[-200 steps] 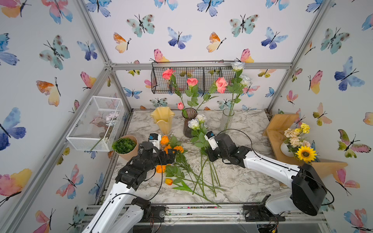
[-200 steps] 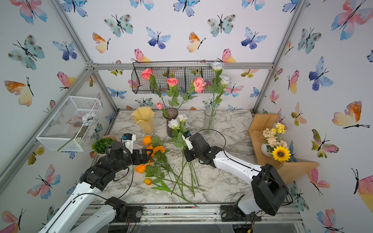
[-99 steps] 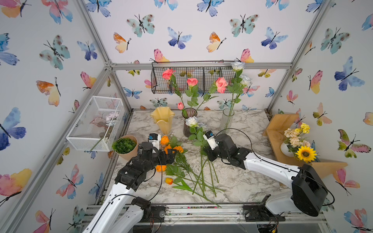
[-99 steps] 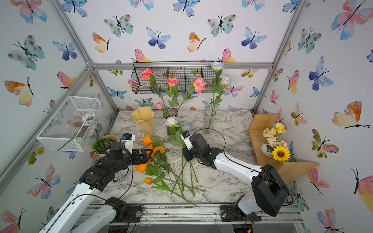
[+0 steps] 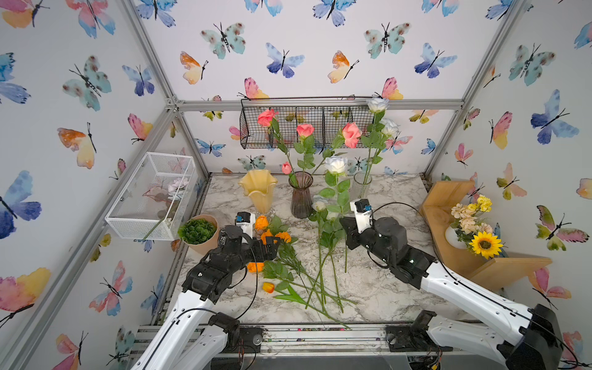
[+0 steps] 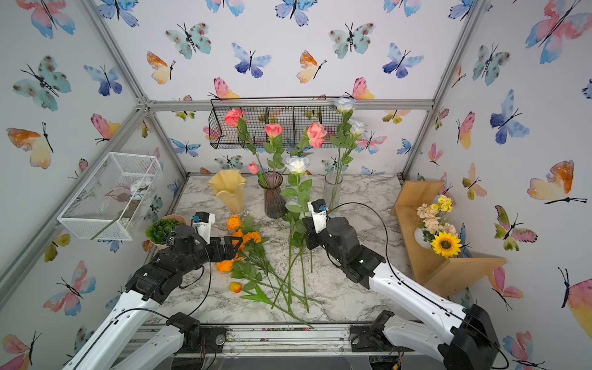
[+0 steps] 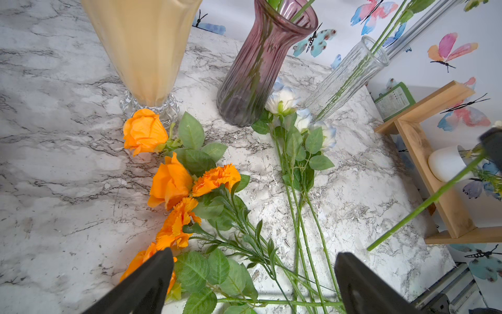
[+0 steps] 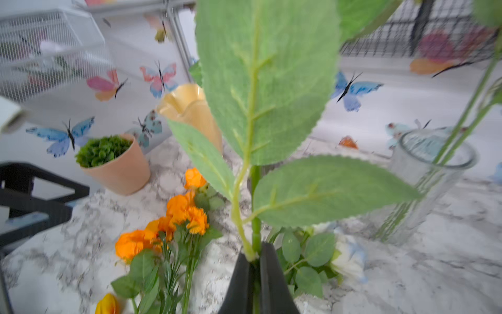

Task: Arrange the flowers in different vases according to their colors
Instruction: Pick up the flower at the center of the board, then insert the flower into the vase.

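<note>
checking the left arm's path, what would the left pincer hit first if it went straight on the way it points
Probably the leafy stems of the orange flowers, lying just ahead of the open left pincer; it seems angled down at them, though depth is unclear.

Nothing legible anywhere: no brand, number or sign. Closest to text, in the left wrist view: a green-edged card standing just beside the wooden shelf, bearing a pale panel with rows of dark print, far too small and blurred to read.
</note>
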